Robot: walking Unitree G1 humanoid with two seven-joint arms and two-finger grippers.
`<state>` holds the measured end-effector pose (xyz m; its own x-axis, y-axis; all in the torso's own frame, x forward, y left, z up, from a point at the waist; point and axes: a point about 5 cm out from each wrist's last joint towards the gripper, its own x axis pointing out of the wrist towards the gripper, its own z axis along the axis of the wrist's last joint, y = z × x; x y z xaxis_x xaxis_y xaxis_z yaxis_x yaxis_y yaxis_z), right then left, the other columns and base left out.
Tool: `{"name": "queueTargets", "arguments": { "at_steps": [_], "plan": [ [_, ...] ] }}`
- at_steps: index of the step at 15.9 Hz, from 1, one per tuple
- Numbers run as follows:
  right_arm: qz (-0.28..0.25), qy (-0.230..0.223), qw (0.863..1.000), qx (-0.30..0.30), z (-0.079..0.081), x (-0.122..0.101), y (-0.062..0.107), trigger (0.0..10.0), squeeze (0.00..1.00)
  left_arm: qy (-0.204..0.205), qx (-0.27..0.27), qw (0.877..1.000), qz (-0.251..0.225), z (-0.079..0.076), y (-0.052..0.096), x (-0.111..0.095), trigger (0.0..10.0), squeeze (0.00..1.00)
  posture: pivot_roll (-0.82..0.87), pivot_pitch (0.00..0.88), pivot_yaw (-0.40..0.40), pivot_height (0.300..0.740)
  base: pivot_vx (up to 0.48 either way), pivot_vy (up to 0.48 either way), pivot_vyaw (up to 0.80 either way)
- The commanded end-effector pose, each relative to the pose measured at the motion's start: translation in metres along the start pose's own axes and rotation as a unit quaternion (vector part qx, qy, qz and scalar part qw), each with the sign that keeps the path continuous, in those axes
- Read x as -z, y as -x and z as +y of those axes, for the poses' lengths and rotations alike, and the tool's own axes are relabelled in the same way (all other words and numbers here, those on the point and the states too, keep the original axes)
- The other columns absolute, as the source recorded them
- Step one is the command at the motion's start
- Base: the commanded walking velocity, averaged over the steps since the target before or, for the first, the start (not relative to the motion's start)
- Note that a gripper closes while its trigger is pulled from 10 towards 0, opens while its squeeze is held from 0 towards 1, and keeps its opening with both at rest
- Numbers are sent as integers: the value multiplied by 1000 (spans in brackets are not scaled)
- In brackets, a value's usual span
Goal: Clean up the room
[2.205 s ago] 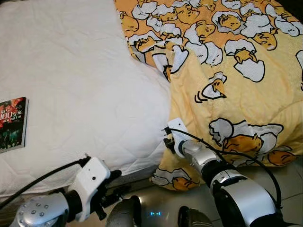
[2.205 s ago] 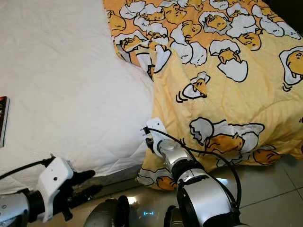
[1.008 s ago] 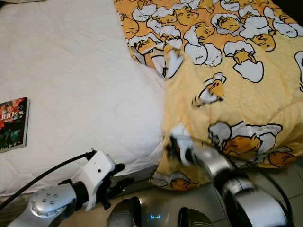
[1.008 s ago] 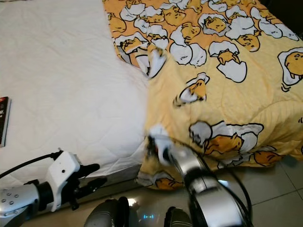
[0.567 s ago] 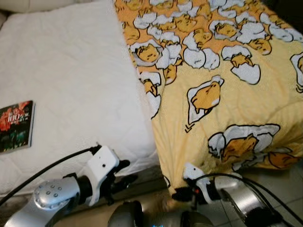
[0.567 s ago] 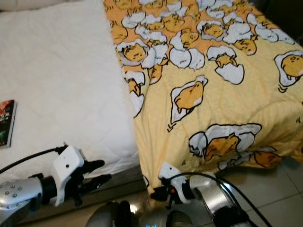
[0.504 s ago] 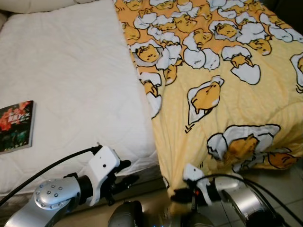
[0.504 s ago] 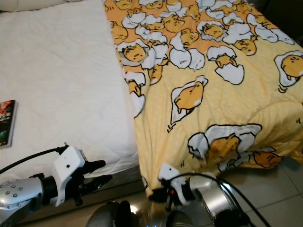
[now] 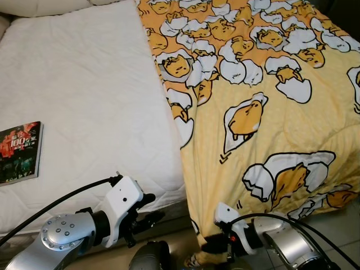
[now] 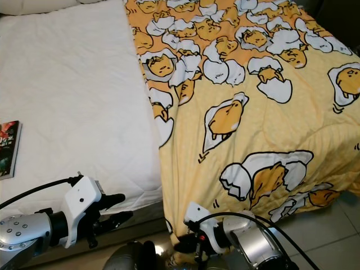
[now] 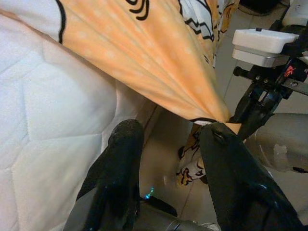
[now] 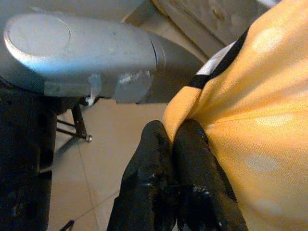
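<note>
Bed-making stage of the room cleanup, partway through by the look of it. The yellow blanket (image 9: 264, 84) with the egg-cartoon print covers the bed from about 12 o'clock round to 4 o'clock in the head views, lying fairly flat, and its near corner hangs over the mattress edge at 6 o'clock. The right gripper (image 10: 183, 246) sits low at 6 o'clock just off the bed edge, its two black fingers (image 12: 159, 159) pressed together and pinching the blanket corner; the right wrist view shows the orange hem caught between them, with tiled floor (image 12: 101, 144) below. The cloth runs taut in folds down to that pinch in the left wrist view. The left gripper (image 9: 147, 209) hovers at 7 o'clock beside the mattress edge, fingers (image 11: 125, 144) spread and holding nothing, with the gathered blanket corner just beyond its tips. The white mattress (image 9: 84, 95) lies bare from 12 o'clock round to 8 o'clock, so the blanket covers roughly half the bed. A book (image 9: 20, 152) rests on the mattress at 9 o'clock, well apart from both grippers, untouched. Judged done: the blanket smoothed on its side and the corner gripped. Judged left: draw the blanket across or square it up, let go of the corner, put the book away. Risk: the corner slipping out of the pinch, or the blanket dragging onto the floor.
</note>
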<state>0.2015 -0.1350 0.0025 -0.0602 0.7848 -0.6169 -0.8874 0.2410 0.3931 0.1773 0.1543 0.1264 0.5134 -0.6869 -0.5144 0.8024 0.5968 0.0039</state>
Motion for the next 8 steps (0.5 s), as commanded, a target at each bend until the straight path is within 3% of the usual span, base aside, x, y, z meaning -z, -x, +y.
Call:
{"name": "queueTargets", "arguments": {
  "at_steps": [1, 2, 4, 8],
  "plan": [
    [12, -3, 1000, -21, 8, 4, -7, 10000, 1000, -6, 4, 1000, 2, -4, 1, -1, 10000, 0, 149, 120, 82, 740, 0, 0, 0],
    [3, -15, 1000, 24, 1, 2, -1, 10000, 1000, 3, -8, 1000, -2, -3, -2, 1, 10000, 0, 137, 97, 78, 740, 0, 0, 0],
    [-17, -20, 998, 58, -2, -3, 12, 10000, 1000, 15, -36, 999, -6, 1, -4, 5, 10000, 0, 111, 70, 72, 740, 0, 0, 0],
    [-70, -28, 992, 106, 4, -16, 40, 10000, 1000, 44, -111, 992, -28, 16, -12, 9, 10000, 0, 68, 5, 60, 740, 0, 0, 0]
  ]
}}
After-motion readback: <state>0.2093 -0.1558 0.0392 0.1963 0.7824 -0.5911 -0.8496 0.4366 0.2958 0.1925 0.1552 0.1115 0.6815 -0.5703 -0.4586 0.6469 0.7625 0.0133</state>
